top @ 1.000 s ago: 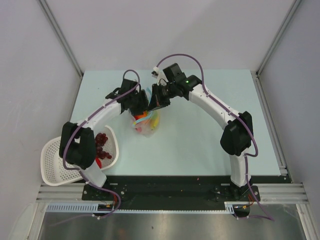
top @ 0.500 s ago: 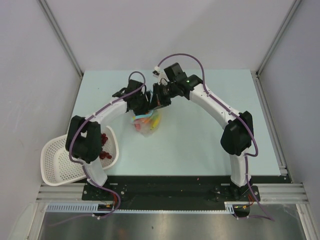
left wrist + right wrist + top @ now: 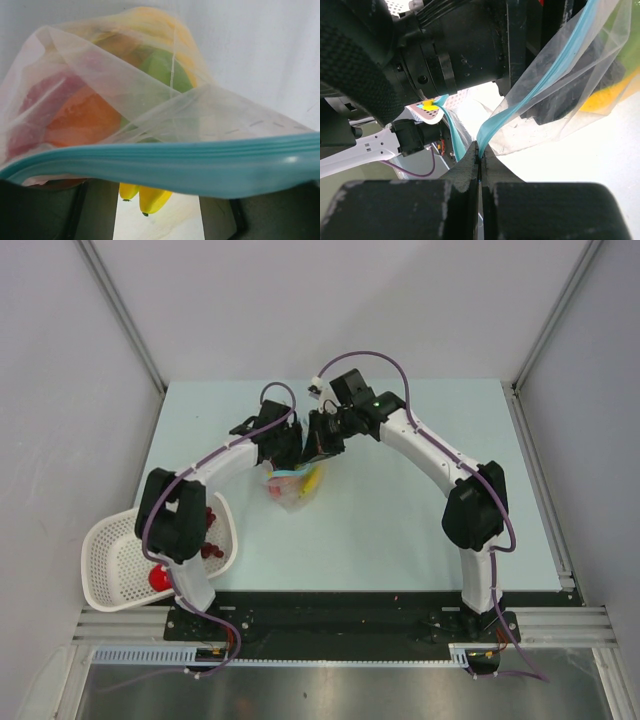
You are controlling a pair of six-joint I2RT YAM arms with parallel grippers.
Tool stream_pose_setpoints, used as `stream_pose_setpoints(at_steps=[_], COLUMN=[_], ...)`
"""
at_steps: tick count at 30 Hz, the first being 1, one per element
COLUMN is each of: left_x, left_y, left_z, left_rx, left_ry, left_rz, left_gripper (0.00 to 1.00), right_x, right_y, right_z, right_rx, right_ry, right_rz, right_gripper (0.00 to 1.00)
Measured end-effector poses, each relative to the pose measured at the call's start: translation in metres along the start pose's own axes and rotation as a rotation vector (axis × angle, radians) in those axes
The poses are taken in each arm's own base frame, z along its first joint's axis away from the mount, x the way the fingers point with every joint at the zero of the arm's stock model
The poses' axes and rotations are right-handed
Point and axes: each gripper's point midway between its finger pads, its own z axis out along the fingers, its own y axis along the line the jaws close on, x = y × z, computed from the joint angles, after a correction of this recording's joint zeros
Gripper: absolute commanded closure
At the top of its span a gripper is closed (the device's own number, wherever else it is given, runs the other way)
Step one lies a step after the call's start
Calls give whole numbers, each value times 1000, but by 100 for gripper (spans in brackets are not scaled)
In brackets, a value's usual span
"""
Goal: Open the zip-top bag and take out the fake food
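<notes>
1. My right gripper [image 3: 479,156]: clamped on the zip strip [image 3: 530,95], holding the bag [image 3: 291,490] up mid-table.
2. My left gripper [image 3: 150,205]: jaws apart beneath the strip, placed, I judge, to spread the mouth.
3. Food [image 3: 87,120]: mostly bagged; grapes [image 3: 213,548] in the basket [image 3: 100,540].

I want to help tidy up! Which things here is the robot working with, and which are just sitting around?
Job: zip-top bag; fake food inside it; grapes and red ball already out.
Just there: white basket holding those two; table.
</notes>
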Motion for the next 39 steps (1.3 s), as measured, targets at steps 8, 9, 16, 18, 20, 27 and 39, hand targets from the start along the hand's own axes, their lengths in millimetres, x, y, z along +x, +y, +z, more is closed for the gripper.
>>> stream_pose_setpoints(at_steps=[8, 9, 16, 18, 20, 27, 39], left_x=[-8, -9, -10, -6, 2, 8, 45], left_y=[3, 3, -1, -2, -1, 14, 159], left_z=[-32, -40, -97, -111, -131, -202, -209], left_rx=[-13, -9, 33, 58, 96, 110, -551], left_ry=[-65, -78, -149, -161, -183, -370, -367], left_rz=[62, 71, 155, 187, 222, 230, -176], left_gripper=[99, 100, 100, 100, 100, 100, 100], right_x=[-2, -3, -7, -8, -8, -9, -9], right_y=[-3, -4, -7, -9, -9, -9, -10], right_z=[-2, -3, -6, -7, -7, -7, -7], right_rx=[1, 2, 0, 1, 1, 1, 0], right_ry=[-5, -7, -17, -17, -19, -23, -22], right_rz=[5, 6, 4, 6, 6, 5, 5], right_gripper=[100, 100, 100, 100, 100, 100, 100])
